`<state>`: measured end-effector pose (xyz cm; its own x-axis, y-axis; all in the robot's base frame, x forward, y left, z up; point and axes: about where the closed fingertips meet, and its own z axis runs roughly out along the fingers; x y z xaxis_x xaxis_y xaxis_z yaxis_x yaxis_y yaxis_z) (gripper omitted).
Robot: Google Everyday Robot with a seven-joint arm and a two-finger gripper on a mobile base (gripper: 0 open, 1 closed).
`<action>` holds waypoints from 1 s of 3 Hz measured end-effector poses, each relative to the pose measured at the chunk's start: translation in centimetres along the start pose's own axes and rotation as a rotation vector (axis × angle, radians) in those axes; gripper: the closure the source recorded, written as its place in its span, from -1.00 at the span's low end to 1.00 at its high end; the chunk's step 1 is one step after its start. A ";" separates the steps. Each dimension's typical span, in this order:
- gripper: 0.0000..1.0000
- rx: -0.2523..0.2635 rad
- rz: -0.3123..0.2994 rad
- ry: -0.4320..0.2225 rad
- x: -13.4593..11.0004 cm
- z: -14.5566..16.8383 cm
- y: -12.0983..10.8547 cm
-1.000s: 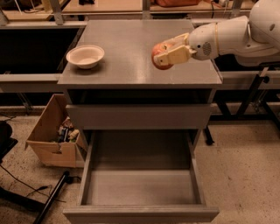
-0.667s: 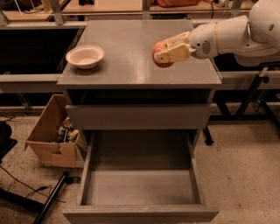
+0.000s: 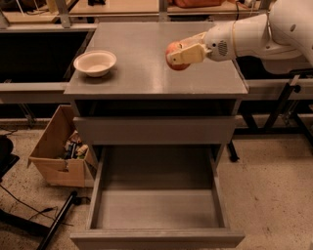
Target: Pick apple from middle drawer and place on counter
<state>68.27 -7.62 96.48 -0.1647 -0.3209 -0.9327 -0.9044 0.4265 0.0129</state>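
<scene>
My gripper (image 3: pixel 180 52) reaches in from the right on a white arm and is shut on the red-orange apple (image 3: pixel 175 55). It holds the apple well above the right-centre of the grey counter (image 3: pixel 146 80); the apple does not touch the top. The pulled-out grey drawer (image 3: pixel 156 210) stands open below with a bare floor. A shut drawer front (image 3: pixel 155 130) lies above it.
A white bowl (image 3: pixel 95 62) sits on the counter's left side. A brown cardboard box (image 3: pixel 61 149) with clutter stands on the floor to the left of the cabinet. Dark metal legs (image 3: pixel 288 110) stand to the right. Tan wooden tabletops (image 3: pixel 122 7) lie behind.
The gripper with the apple has moved a little to the left and further over the counter. The drawer and bowl have not moved.
</scene>
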 end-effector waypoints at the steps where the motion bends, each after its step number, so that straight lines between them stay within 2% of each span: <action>1: 1.00 0.049 0.064 -0.045 -1.7 1.6 -2.5; 2: 1.00 0.085 0.148 -0.057 -1.1 4.7 -5.0; 3: 1.00 0.127 0.191 -0.040 0.5 6.8 -6.7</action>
<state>76.91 -4.94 93.45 -0.3097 -0.1911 -0.9314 -0.8011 0.5801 0.1474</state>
